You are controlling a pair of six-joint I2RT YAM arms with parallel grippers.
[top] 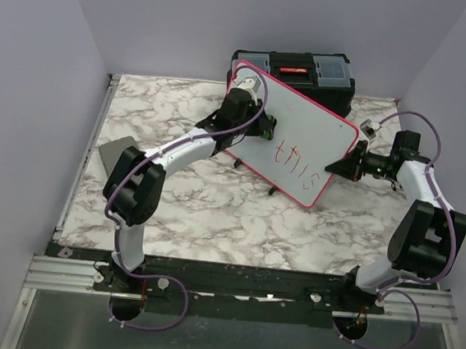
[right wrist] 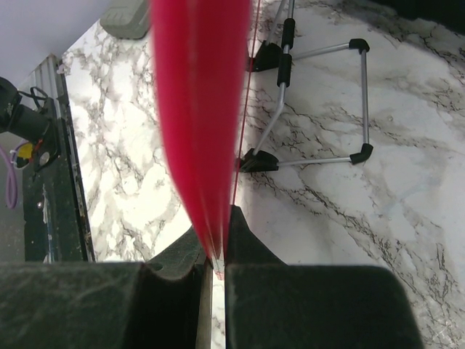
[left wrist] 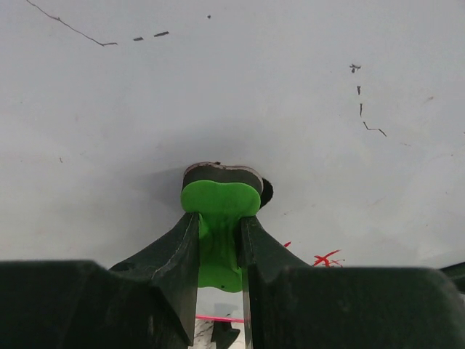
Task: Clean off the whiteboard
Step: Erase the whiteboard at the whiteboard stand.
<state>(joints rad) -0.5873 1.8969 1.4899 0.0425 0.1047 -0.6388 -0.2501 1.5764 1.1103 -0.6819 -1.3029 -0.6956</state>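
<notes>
Across a marbled surface, a whiteboard with a red rim stands propped on a wire stand. It sits near the far edge, its back close to a black toolbox. The board's long axis runs diagonally, from far left down to near right.

Two robot arms reach in from the near edge. The left arm stretches over the middle of the surface to the board's far-left half. The right arm bends around to the board's near-right end.

The right claw is closed tight on the rim at that end, pinching the board's edge between its fingers, apparently to steady it.

The left claw is clamped on a small eraser, which has a green handle and a dark pad pressed flat against the white face.

Red writing covers the near-right part of the board, between the two claws. Seen from the eraser, it lies down and to the right, along the long axis. The area around the eraser looks clean apart from a few faint dark specks.

The right claw is nearer the writing, but only the left carries the eraser. The wipe would likely need to travel along the board toward the right claw.

A small grey pad lies at the left edge of the surface, well apart from the rest.
</notes>
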